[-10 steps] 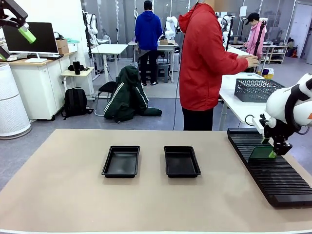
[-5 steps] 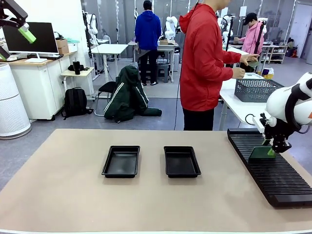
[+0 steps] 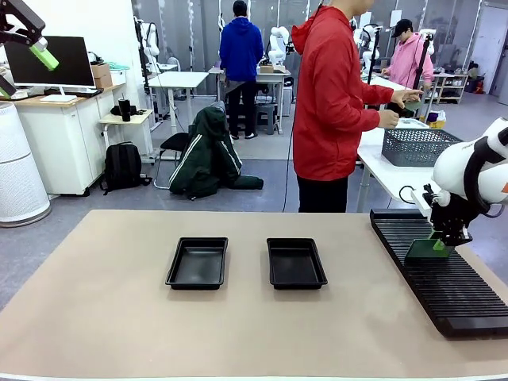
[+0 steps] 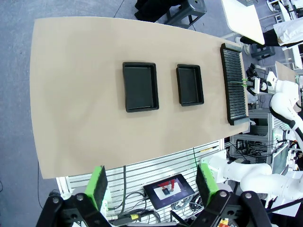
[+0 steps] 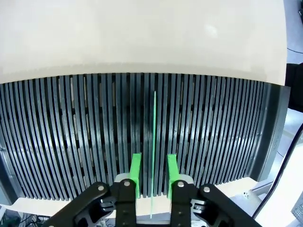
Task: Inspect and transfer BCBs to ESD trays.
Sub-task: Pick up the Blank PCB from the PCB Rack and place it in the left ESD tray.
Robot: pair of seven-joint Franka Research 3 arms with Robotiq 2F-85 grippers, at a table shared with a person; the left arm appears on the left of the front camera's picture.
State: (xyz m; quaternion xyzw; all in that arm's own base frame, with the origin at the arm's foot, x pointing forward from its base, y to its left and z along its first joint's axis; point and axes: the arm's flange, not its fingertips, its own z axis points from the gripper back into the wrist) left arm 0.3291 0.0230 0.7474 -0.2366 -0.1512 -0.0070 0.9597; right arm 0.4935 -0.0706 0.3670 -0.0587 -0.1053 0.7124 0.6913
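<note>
BCB stands on edge in a slot of the rack, so its thin faces can be pinched. My right gripper straddles it, pads slightly apart, not yet clamped. The ESD trays wait empty left of the rack. My left gripper hangs wide open, holding nothing, well clear of the rack.

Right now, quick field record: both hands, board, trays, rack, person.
left hand: open, empty, high above the table
right hand: open, down at the rack, one finger either side of the board, a gap showing on each side
board: upright on edge in a rack slot
rack: robot's right side of the table
left tray: empty, mid-table
right tray: empty, beside the left tray
person: far side, red jacket, facing the mesh basket
</note>
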